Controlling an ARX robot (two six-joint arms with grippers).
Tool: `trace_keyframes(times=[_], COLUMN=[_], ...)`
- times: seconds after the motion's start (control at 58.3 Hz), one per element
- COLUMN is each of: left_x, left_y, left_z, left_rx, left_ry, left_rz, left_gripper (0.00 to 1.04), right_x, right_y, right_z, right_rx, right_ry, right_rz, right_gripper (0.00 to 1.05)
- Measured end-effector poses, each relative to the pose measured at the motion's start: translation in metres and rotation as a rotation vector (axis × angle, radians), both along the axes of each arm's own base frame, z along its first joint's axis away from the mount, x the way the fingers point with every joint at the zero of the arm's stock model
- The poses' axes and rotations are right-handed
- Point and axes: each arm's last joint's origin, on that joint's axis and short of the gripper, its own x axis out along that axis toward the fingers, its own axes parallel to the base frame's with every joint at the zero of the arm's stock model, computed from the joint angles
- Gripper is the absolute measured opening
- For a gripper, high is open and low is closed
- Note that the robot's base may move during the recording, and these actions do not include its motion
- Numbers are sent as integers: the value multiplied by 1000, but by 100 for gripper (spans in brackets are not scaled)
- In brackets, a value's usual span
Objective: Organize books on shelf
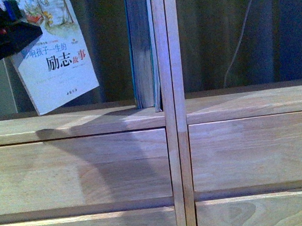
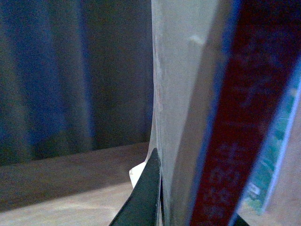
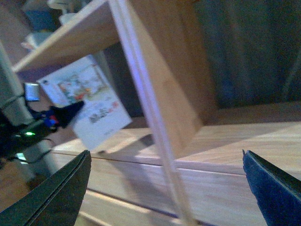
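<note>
Left gripper [image 1: 23, 35] pinches thin book [image 1: 55, 61], tilted, over shelf [image 1: 88, 123] board's left end, so it can slide in. Thick teal book [image 1: 141, 50] stands upright against divider [image 1: 167, 47]. Right gripper [image 3: 165, 155] spread wide, empty; view blurry, maybe waiting.

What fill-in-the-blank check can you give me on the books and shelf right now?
The left gripper holds the thin paperback ____, not upright.
On the shelf, the thick teal book stands upright against the central ____.
The right gripper has its jaws ____, with nothing between them.
Missing words: tilted; divider; open.
</note>
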Motion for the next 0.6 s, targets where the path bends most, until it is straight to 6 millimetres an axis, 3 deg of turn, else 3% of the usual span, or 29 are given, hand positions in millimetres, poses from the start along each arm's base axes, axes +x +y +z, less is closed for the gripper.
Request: trace_keyframes(times=[0.206,0.6], left_x=[24,64], left_y=[-10,-44], left_z=[-3,-11], left_rx=[89,175], left_ry=[-31,-80], left_rz=[35,39], left_gripper=[7,7], right_x=[-1,0], right_y=[-2,-2], right_z=[1,1], right_rx=[-147,-182], right_ry=[-50,-62], right_rz=[-90,-104], right_gripper=[98,98])
